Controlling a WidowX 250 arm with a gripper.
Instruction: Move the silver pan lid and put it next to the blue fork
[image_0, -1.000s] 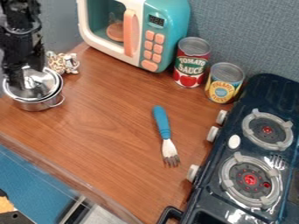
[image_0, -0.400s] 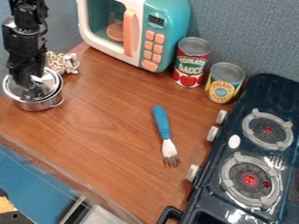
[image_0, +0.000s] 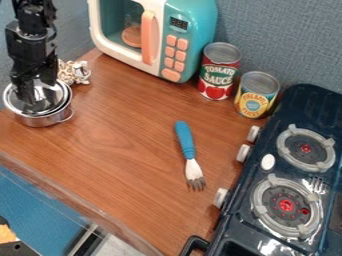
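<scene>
Silver pan lid (image_0: 53, 101) — tool (image_0: 39, 94) pointing down over it.

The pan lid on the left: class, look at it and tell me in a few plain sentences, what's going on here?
A robot arm's gripper is down at the silver pan lid, which sits on top of a silver pot. The blue fork lies on the wooden counter, well apart from it, so the lid is not yet beside the fork.
</scene>
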